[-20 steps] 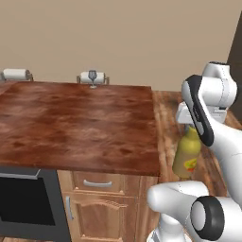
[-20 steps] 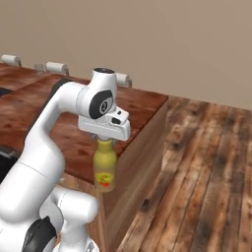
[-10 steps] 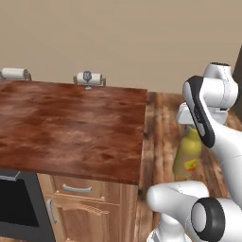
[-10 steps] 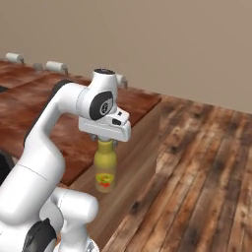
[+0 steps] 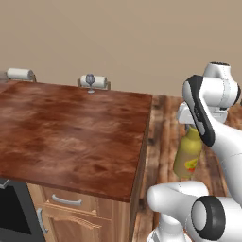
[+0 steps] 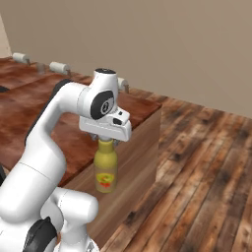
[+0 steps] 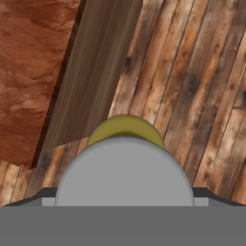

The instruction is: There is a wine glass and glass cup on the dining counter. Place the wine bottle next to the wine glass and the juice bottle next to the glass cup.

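I carry the juice bottle (image 6: 106, 170) by its cap, my gripper (image 6: 106, 140) clamped on the top of it, and it hangs over the wooden floor (image 6: 197, 162) just beside the end of the dining counter (image 5: 71, 137) — not yet above the top. A wine glass (image 5: 90, 81) stands at the counter's far edge, next to a paper-towel roll (image 5: 20, 73). Judging from this, the juice bottle's placing remains to be done; I cannot tell about the wine bottle.

Juice bottle (image 7: 126, 163) cap fills center; dining counter (image 7: 33, 72) top-left, plank floor (image 7: 202, 86) right.
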Available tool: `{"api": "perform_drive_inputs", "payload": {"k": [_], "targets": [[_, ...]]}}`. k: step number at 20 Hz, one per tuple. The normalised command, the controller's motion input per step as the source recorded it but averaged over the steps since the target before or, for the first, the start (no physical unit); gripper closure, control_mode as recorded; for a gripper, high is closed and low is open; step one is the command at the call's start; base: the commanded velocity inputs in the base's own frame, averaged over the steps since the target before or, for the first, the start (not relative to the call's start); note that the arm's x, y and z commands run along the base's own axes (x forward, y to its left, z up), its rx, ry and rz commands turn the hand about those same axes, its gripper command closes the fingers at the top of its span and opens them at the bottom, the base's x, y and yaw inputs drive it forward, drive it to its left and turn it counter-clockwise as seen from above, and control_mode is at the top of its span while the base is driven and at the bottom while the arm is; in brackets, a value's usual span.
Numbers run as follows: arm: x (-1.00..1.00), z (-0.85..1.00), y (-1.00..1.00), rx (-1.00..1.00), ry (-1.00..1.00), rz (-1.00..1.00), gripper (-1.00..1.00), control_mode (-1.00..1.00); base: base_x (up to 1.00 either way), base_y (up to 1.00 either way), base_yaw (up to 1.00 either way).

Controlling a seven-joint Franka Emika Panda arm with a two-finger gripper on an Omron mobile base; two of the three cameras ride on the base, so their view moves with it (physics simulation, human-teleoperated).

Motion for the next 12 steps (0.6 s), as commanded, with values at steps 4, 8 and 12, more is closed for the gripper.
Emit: {"api": "perform_drive_inputs", "payload": {"k": [4, 8, 12], "targets": [[0.0, 0.0, 0.0, 0.0, 0.0, 0.0, 1.0, 1.0, 0.47, -0.55, 0.16], [0.0, 0.0, 0.0, 0.0, 0.0, 0.0, 1.0, 1.0, 0.49, -0.57, 0.12], [0.0, 0.0, 0.0, 0.0, 0.0, 0.0, 1.0, 1.0, 0.49, -0.56, 0.14]]}}
